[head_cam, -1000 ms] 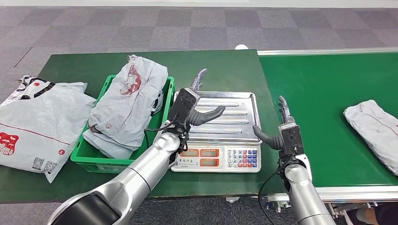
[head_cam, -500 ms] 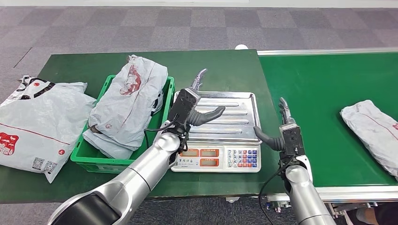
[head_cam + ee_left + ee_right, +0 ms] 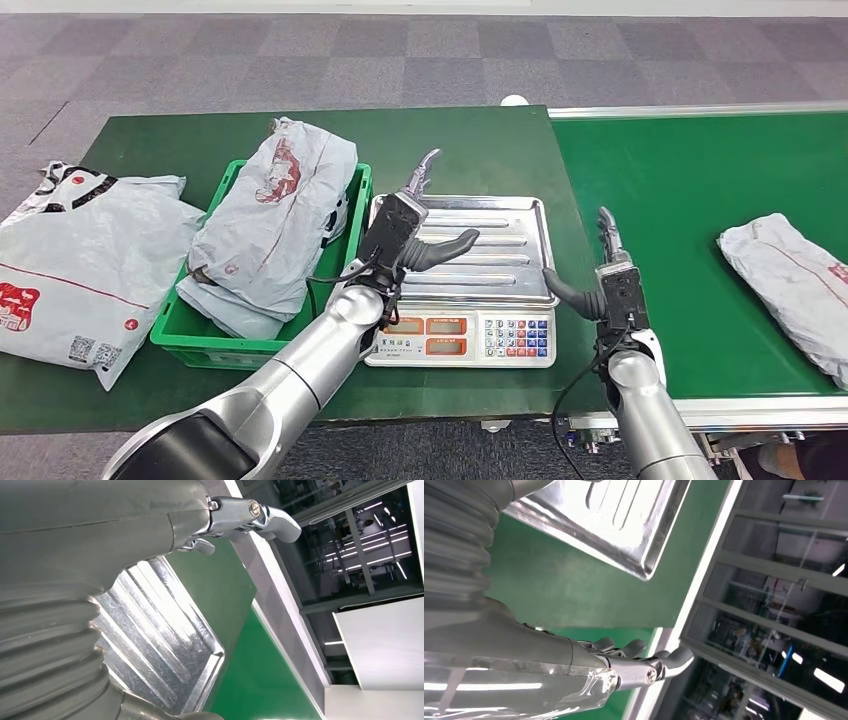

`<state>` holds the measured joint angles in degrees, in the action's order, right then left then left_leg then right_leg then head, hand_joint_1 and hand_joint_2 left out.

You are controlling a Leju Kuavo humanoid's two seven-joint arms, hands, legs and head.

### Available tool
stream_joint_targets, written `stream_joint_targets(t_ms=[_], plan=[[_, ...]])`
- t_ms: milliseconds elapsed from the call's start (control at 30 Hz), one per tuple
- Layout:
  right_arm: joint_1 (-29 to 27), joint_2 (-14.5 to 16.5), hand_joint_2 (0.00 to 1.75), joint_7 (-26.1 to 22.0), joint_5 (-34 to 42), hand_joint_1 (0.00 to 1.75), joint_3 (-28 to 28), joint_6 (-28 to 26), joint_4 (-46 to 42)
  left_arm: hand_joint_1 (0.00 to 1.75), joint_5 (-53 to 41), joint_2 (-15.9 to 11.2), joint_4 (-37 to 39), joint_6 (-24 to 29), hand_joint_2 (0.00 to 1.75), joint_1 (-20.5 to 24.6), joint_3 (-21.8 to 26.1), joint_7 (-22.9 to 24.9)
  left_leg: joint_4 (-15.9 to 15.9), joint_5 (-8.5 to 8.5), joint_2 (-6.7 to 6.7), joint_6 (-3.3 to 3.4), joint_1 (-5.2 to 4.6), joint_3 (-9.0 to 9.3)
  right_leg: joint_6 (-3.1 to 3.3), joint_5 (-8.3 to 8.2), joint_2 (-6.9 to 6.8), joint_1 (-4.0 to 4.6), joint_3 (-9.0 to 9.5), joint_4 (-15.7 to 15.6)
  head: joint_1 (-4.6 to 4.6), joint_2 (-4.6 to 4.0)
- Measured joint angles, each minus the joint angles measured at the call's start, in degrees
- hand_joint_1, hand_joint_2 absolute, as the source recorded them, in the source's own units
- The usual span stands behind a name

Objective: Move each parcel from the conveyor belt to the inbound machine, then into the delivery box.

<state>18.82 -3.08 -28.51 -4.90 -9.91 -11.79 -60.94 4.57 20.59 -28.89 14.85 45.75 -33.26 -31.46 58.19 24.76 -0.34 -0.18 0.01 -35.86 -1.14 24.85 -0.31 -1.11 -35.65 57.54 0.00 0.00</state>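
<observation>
On the belt, a grey parcel [image 3: 790, 292] (print unreadable), left hand [image 3: 410, 225] and right hand [image 3: 600, 280] spread, empty.

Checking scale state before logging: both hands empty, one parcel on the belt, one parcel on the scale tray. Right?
Not quite: the scale tray is bare in the head view. The rest holds: left hand and right hand are empty, and one parcel lies on the belt.

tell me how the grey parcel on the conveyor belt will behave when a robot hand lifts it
The grey parcel is a wrinkled plastic mailer lying flat on the conveyor belt, so it will probably sag and fold instead of staying stiff. Its glossy film looks likely to slip in a loose grip. It seems light for its size and won't roll.
</observation>
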Motion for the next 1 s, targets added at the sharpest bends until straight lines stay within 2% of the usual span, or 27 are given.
stream_joint_targets(t_ms=[267,533,700,867,1000], plan=[[2.2,-0.9,1.75,-1.2,-0.9,0.00,0.3,-1.3,3.4,0.00,-0.4,0.0,0.2,0.4,1.75,0.0,0.4,-0.2,0.0,0.00,-0.01,0.00,0.00,0.00,0.00,0.00,-0.01,0.00,0.00,0.0,0.00,0.00],[3.3,-3.1,1.75,-0.6,-2.4,0.00,3.1,-4.3,7.6,0.00,-0.5,-0.1,0.6,0.4,1.75,-0.1,0.9,0.0,0.0,0.00,-0.03,0.00,-0.01,0.00,0.00,0.00,-0.02,-0.01,0.01,0.0,0.00,0.00],[3.6,-4.6,1.75,1.4,-5.7,0.00,4.9,-8.5,10.0,0.00,-0.5,-0.1,0.6,0.4,1.75,-0.1,1.3,0.8,0.0,0.00,-0.07,0.01,-0.01,0.00,-0.01,0.00,-0.09,-0.01,0.02,0.0,0.00,0.00],[4.2,-6.6,1.75,2.3,-7.2,0.00,6.6,-9.7,12.2,0.00,-0.5,-0.1,0.6,0.4,1.75,-0.1,1.5,1.3,0.0,0.01,-0.04,0.01,-0.01,0.00,-0.01,0.00,-0.05,-0.01,0.02,0.0,0.00,0.00],[4.3,-8.2,1.75,4.8,-11.1,0.00,7.3,-13.6,14.2,0.00,-0.5,-0.2,0.6,0.8,1.75,-0.1,1.6,1.3,0.0,0.00,-0.10,0.01,-0.01,0.00,-0.01,0.00,-0.14,-0.01,0.04,0.0,0.00,0.00]])
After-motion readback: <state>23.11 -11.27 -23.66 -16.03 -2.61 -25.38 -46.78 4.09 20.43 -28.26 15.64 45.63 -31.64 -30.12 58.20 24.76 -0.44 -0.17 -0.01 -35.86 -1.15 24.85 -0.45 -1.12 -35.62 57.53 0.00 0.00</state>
